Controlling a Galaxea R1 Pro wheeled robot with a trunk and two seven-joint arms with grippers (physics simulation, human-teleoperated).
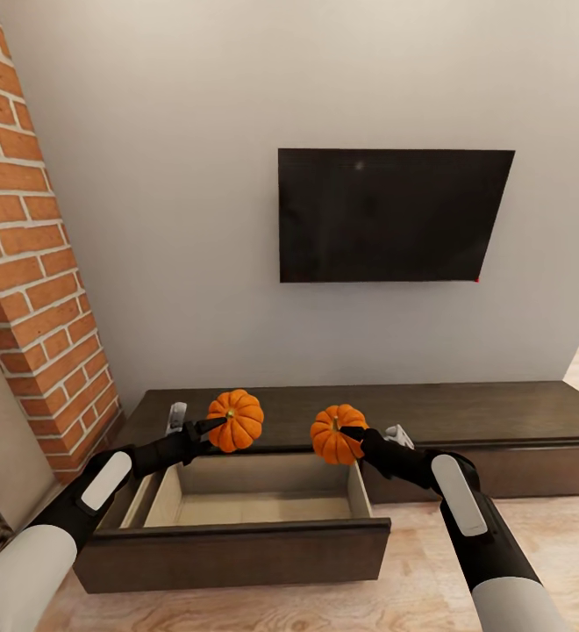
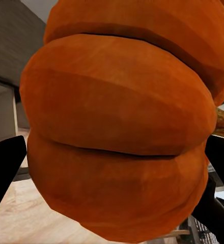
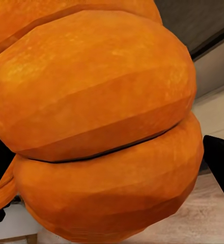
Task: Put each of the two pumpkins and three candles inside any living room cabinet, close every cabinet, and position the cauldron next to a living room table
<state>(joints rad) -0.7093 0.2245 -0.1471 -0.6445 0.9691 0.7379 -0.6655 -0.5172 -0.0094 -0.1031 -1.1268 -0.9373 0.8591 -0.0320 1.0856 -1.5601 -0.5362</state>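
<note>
above the pulled-out drawer (image 1: 237,509) of the long dark brown wooden cabinet (image 1: 465,417), i've got my left pincer (image 1: 209,427) clenched on one ribbed orange pumpkin (image 1: 235,420) and my right pincer (image 1: 357,433) on the other pumpkin (image 1: 337,434). both hang near the drawer's back edge; letting go now might bounce one onto the cabinet top.

The long cabinet (image 1: 465,421) stands against the wall, under the TV (image 1: 386,215), with the brick wall (image 1: 26,290) to its left. Its left drawer (image 1: 237,544) is pulled out over the floor (image 1: 412,597). Above the drawer, the left gripper (image 1: 210,427) holds the left pumpkin (image 1: 236,420) and the right gripper (image 1: 353,433) holds the right pumpkin (image 1: 335,434), side by side and apart.
</note>
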